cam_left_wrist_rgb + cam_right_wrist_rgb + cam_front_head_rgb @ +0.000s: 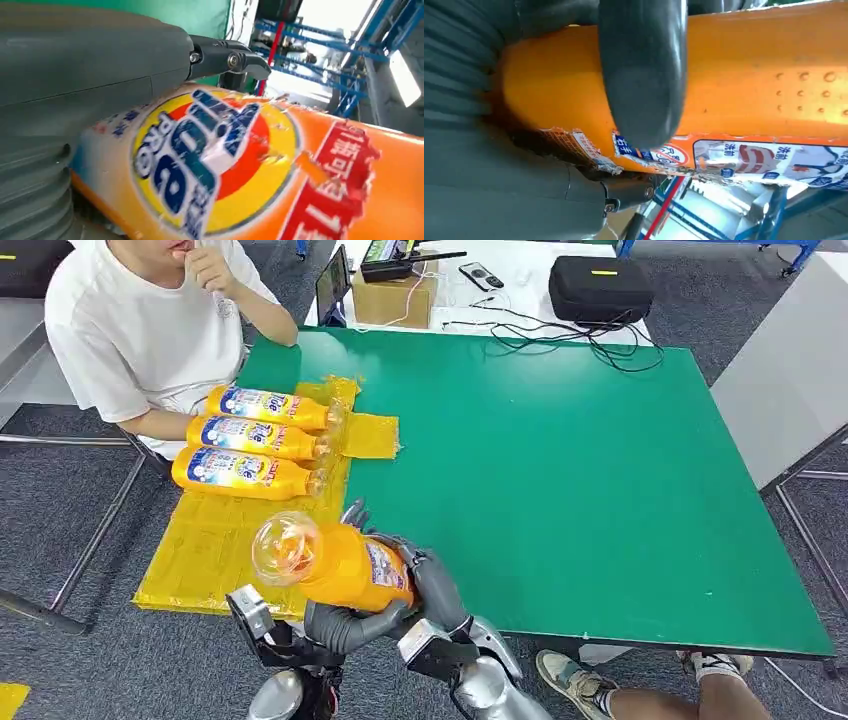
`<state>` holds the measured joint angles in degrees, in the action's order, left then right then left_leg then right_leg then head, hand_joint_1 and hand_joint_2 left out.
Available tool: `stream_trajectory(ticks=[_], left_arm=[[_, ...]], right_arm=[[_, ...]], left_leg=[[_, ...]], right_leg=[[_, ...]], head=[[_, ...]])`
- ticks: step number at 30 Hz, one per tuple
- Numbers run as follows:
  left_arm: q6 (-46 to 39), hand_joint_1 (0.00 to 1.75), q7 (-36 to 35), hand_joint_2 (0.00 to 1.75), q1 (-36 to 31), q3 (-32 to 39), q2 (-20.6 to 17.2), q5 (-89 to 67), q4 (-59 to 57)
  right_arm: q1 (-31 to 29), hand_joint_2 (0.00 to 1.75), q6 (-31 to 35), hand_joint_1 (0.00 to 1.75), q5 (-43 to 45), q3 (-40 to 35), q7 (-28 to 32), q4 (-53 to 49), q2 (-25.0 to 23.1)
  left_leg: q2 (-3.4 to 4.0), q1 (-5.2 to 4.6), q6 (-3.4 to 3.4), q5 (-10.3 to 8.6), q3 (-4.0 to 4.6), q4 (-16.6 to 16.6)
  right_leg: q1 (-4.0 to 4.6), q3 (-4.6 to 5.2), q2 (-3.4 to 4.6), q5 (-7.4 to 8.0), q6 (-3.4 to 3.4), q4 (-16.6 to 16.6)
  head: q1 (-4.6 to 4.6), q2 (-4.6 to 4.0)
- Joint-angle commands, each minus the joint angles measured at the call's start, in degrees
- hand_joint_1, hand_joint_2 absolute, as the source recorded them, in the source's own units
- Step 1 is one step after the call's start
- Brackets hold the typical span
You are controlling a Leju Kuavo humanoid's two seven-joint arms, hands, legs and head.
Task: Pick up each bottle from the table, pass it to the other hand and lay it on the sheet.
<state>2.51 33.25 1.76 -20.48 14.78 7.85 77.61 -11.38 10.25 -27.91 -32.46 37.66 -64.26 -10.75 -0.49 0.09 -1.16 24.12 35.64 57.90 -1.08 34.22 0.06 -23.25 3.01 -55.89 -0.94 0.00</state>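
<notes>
Orange bottle [340,565] in the right hand, fingers [345,628] partly hidden underneath.

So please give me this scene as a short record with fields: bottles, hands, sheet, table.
held bottle: orange bottle, clear cap toward camera, above the table's near edge
left robot hand: open against it from below
right robot hand: grips its side
laid bottles: three, side by side on the sheet
sheet: yellow, at the table's left
table: green
person: seated at the far left

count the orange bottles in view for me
4: three bottles lie side by side on the yellow sheet; the fourth bottle is held in the right hand.
</notes>
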Motion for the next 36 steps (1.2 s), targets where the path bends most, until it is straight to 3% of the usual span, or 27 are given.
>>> stream_trajectory(ticks=[1,2,6,7,8,9,13,14,17,20,24,30,32,36], left_arm=[[-0.9,0.00,0.2,1.75,-2.2,-0.7,-1.0,1.0,2.7],[-0.7,0.00,0.2,1.75,-2.1,-1.0,-1.0,1.0,3.0],[1.1,0.00,0.1,1.75,-2.2,-2.1,-1.6,1.3,3.2],[1.2,0.61,0.0,1.75,-2.4,-1.9,-1.5,1.2,2.9],[1.1,1.75,0.0,1.75,-2.4,-1.6,-1.4,1.3,2.8],[1.4,1.75,-0.2,1.75,-2.3,-1.1,-1.2,2.0,2.7],[3.6,1.75,-1.5,1.75,-1.9,-0.3,-1.2,4.9,3.2],[4.3,1.75,-1.9,1.75,-1.8,-0.1,-1.2,5.8,3.5],[6.2,1.75,-3.2,1.75,-1.7,0.2,-1.0,8.4,3.6],[6.2,1.75,-3.2,1.75,-1.7,0.2,-1.0,8.4,3.6],[10.7,1.75,-6.5,1.75,-1.6,-0.7,-1.4,14.0,4.6],[10.5,1.75,-7.7,1.75,-1.5,0.1,-0.9,13.5,5.7],[5.3,1.75,-6.2,1.75,-2.6,0.5,-1.6,6.5,5.6],[-21.6,1.75,-3.6,1.75,-7.9,3.5,-0.8,-14.8,1.1]], right_arm=[[-2.4,1.75,-2.8,1.75,-1.2,-7.7,-2.8,9.9,1.1],[-2.4,1.75,-3.1,1.75,-1.2,-7.8,-2.7,10.4,1.1],[-2.8,1.75,-2.9,1.75,-1.7,-7.9,-3.5,11.2,1.2],[-2.9,1.75,-2.9,1.75,-1.9,-7.9,-3.9,11.2,1.2],[-2.9,1.75,-2.8,0.31,-2.0,-7.8,-4.6,11.1,1.1],[-2.8,1.75,-3.0,0.00,-1.9,-7.7,-5.0,11.2,0.9],[-2.0,1.75,-2.7,0.00,-1.6,-7.2,-5.3,10.5,0.5],[-1.6,0.00,-2.6,0.00,-1.5,-7.1,-5.2,10.1,0.5],[-1.2,0.00,-2.3,0.00,-1.4,-7.1,-5.0,9.5,0.5],[-1.2,0.00,-2.3,0.00,-1.4,-7.1,-5.0,9.5,0.5],[-0.4,0.00,-1.4,0.00,-0.2,-5.7,-4.2,7.5,0.9],[1.1,0.00,-1.0,0.00,0.9,-2.9,-3.6,4.6,1.4],[2.7,0.00,1.4,0.00,1.0,-1.5,-1.6,2.6,1.3],[6.0,0.00,4.5,0.00,3.4,1.9,1.3,-1.1,1.0]], left_leg=[[-0.07,0.06,0.07,0.05,-0.20,0.0],[-0.05,0.10,0.13,0.17,-0.47,0.0],[-0.04,0.05,0.07,0.07,-0.24,-0.1],[-0.03,0.08,0.09,0.11,-0.32,0.0],[-0.08,0.06,0.07,0.07,-0.22,0.0],[-0.11,0.06,0.05,0.04,-0.16,0.0],[-0.05,0.06,0.06,0.06,-0.19,0.0],[-0.05,0.04,0.04,0.03,-0.12,0.0],[-0.07,0.11,0.12,0.19,-0.46,0.0],[-0.06,0.04,0.05,0.03,-0.08,0.0],[-0.09,0.08,0.10,0.16,-0.36,0.0],[-0.12,0.03,0.04,0.03,-0.09,0.0],[-0.13,0.05,0.04,0.04,-0.09,0.0],[-0.32,0.07,0.08,0.06,-0.18,0.0]], right_leg=[[0.07,-0.23,-0.09,-0.07,-0.12,0.1],[0.12,-0.50,-0.10,-0.19,-0.25,0.1],[0.07,-0.25,-0.07,-0.08,-0.13,0.1],[0.10,-0.32,-0.07,-0.12,-0.16,0.1],[0.07,-0.23,-0.13,-0.10,-0.13,0.1],[0.08,-0.17,-0.14,-0.07,-0.10,0.1],[0.08,-0.18,-0.09,-0.07,-0.12,0.1],[0.06,-0.10,-0.09,-0.05,-0.09,0.1],[0.14,-0.46,-0.14,-0.22,-0.23,0.0],[0.05,-0.08,-0.09,-0.05,-0.09,0.0],[0.11,-0.36,-0.15,-0.20,-0.20,0.0],[0.04,-0.09,-0.15,-0.07,-0.09,0.0],[0.06,-0.10,-0.16,-0.08,-0.09,0.0],[0.09,-0.25,-0.36,-0.17,-0.15,0.0]], head=[[0.00,0.00],[0.00,0.00],[0.00,0.00],[-0.02,0.00],[0.00,0.00],[-0.02,0.00],[-0.02,0.00],[-0.02,0.00],[0.00,0.00],[0.00,0.00],[0.00,0.00],[0.00,0.00],[0.00,0.00],[0.02,0.00]])
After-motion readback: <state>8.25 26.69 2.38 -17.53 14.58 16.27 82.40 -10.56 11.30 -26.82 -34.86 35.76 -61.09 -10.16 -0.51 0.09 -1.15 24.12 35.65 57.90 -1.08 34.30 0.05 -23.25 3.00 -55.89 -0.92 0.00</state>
